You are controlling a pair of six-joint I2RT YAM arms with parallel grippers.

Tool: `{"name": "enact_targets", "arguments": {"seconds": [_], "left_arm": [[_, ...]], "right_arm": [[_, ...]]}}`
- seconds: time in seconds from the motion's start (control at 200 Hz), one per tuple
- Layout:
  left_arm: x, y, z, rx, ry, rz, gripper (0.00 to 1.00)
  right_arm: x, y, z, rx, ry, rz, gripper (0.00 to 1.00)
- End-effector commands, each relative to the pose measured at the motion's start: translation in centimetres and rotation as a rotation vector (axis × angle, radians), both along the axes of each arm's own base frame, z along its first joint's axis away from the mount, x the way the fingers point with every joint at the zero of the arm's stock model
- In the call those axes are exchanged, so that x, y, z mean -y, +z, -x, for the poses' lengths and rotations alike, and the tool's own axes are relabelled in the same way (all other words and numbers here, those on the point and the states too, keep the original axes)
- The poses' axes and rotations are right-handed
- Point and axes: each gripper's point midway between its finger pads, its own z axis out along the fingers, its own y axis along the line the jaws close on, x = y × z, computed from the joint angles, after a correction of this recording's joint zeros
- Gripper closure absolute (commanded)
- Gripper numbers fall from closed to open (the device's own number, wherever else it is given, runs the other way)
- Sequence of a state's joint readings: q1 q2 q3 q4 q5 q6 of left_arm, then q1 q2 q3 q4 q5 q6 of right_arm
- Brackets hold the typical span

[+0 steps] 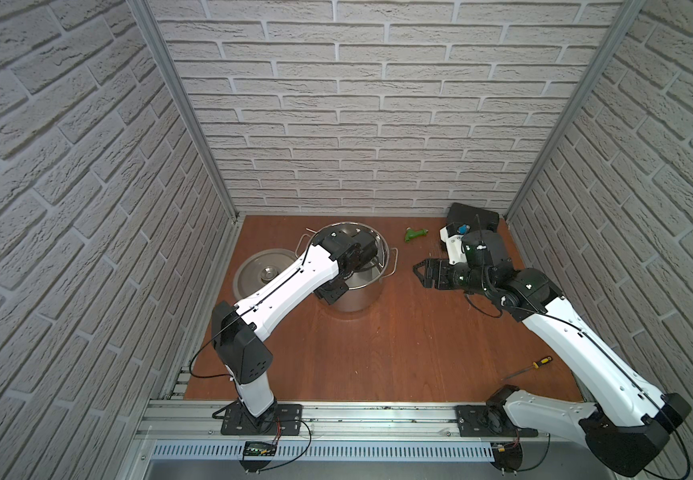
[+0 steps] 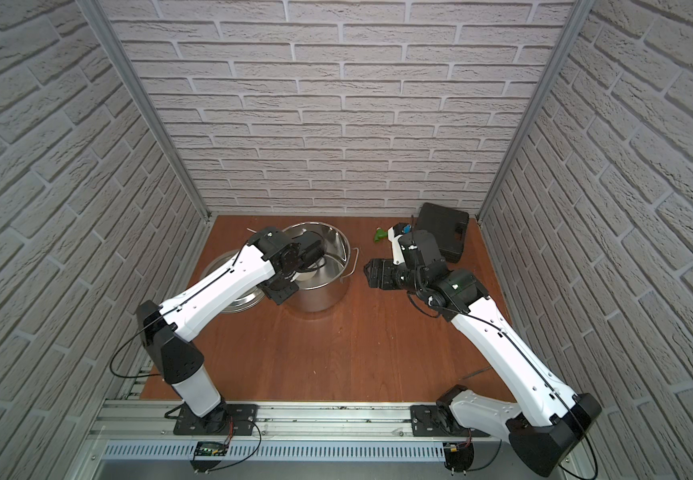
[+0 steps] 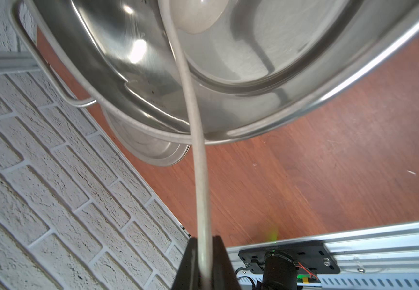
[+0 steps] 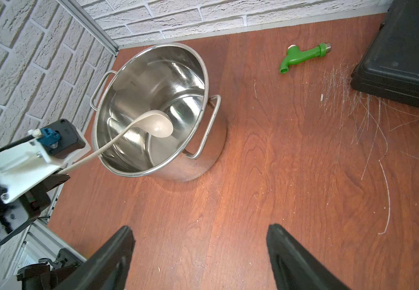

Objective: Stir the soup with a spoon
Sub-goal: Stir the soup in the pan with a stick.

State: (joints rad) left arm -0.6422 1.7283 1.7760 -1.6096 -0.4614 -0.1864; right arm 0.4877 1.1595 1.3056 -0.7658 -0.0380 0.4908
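Note:
A steel pot (image 1: 357,297) stands at the back left of the wooden table and shows in both top views (image 2: 319,297). The spoon (image 4: 158,125), a cream ladle, has its bowl low inside the pot, and its slim handle (image 3: 198,150) rises over the rim. My left gripper (image 3: 204,239) is shut on the handle's end, just outside the pot's near-left rim. No soup shows; the pot's floor looks like bare steel. To the right of the pot, my right gripper (image 1: 418,274) hovers open and empty over bare wood (image 4: 200,227), its fingers pointing at the pot.
The pot's lid (image 1: 261,274) lies knob up, left of the pot. A green plastic tap (image 1: 415,235) and a black case (image 1: 471,218) sit at the back right. A yellow-and-black screwdriver (image 1: 533,365) lies near the right arm. Brick walls close three sides.

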Motion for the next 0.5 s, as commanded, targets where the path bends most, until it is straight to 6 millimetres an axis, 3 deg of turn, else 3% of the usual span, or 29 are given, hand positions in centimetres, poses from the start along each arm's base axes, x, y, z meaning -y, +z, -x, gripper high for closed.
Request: {"name": "enact_targets", "arguments": {"seconds": [0.0,0.18,0.36,0.495], "left_arm": [[-2.3,0.8,-0.1,-0.009,0.04,-0.068,1.0],[-1.1,1.3,-3.4,0.064,0.057,-0.032,1.0],[1.7,0.8,-5.9,0.079,0.014,0.007,1.0],[4.5,-0.1,-6.7,0.062,-0.042,0.015,1.0]], "right_arm": [[-0.5,0.2,-0.4,0.021,0.009,-0.022,0.11],[-0.9,-0.9,-0.5,0.0,0.066,0.031,0.07],[-1.5,-1.4,-0.7,-0.01,0.116,0.052,0.02],[-1.8,-1.5,-0.9,-0.007,0.128,0.049,0.01]]}}
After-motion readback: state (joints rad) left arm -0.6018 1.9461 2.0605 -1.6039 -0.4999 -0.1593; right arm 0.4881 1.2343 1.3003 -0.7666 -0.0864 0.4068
